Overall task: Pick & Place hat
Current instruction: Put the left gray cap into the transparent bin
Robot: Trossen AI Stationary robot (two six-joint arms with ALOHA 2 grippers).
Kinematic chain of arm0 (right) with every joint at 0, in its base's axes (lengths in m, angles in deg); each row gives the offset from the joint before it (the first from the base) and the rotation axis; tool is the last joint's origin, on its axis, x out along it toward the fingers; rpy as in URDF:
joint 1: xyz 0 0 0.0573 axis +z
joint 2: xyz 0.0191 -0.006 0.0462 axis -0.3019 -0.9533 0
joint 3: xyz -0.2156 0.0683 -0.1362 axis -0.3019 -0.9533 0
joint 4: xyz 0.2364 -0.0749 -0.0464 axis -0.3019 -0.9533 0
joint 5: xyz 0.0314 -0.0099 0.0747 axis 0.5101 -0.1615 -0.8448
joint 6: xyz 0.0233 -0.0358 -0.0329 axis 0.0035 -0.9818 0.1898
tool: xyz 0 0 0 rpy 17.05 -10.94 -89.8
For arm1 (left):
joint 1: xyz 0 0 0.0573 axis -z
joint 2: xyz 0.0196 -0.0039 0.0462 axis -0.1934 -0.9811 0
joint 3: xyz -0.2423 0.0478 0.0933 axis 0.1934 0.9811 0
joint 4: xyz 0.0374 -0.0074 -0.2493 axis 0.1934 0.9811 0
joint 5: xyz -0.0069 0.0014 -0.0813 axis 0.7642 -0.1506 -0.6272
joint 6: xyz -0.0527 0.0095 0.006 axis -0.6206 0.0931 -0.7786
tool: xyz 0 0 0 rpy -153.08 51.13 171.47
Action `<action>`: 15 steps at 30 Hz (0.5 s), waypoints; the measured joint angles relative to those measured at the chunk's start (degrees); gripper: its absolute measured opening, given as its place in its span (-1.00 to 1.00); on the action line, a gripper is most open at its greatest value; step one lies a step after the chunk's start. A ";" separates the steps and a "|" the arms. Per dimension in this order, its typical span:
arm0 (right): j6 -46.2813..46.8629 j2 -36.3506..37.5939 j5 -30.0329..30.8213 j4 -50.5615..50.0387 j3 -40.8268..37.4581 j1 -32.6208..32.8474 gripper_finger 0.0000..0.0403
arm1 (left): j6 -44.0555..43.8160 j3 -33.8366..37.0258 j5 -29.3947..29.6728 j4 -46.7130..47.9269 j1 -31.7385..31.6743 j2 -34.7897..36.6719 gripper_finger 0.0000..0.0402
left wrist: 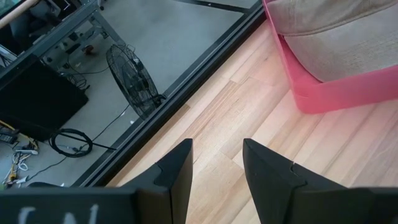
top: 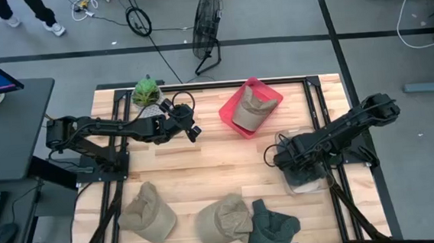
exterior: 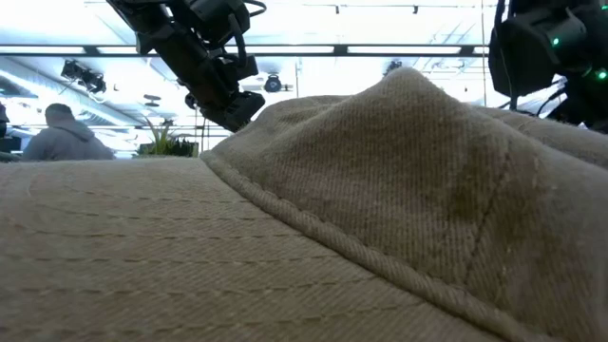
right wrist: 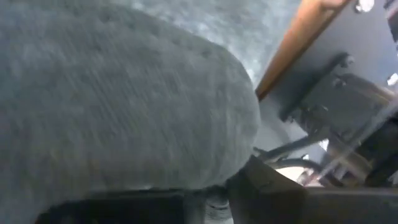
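Observation:
A pink bin (top: 235,126) stands at the table's far middle, and a khaki hat (top: 248,110) lies in it. My left gripper (top: 193,132) hovers open just left of the bin, above bare wood; the left wrist view shows the bin wall (left wrist: 336,96) and the hat (left wrist: 336,37) ahead of my left gripper (left wrist: 217,155). My right gripper (top: 304,169) is down at the table's right side on a pale grey hat (top: 307,184). That hat's cloth (right wrist: 112,93) fills the right wrist view. My right gripper comes at the grey hat from above, and the cloth (right wrist: 186,155) bulges right over the dark fingers (right wrist: 273,186). The cloth and the arm hide which part of the hat the fingers are on. The hat rests in a clear bin under the gripper.
Two khaki hats (top: 150,212) (top: 224,220) and a dark green hat (top: 274,226) lie along the near edge; one khaki hat (exterior: 380,209) fills the low view. A green plant (top: 146,90) sits at the far left corner. Bare wood lies in the middle. A person (exterior: 62,133) is in the room.

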 joint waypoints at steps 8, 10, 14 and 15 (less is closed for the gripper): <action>-12.37 -0.02 0.64 -2.27 0.86 -1.36 -0.38 | -0.02 0.00 0.00 -0.05 0.00 0.00 -0.28; -15.10 -0.04 0.71 -2.81 2.49 -1.36 -0.29 | -0.02 0.00 -0.01 -0.05 -0.01 0.00 -0.28; -15.93 -0.04 0.88 -7.22 8.26 -1.36 -0.16 | -0.01 0.00 0.00 -0.05 0.00 0.00 -0.28; -15.91 -0.04 0.89 -8.51 10.14 -1.35 -0.14 | 0.00 0.00 -0.01 -0.05 -0.02 0.00 -0.28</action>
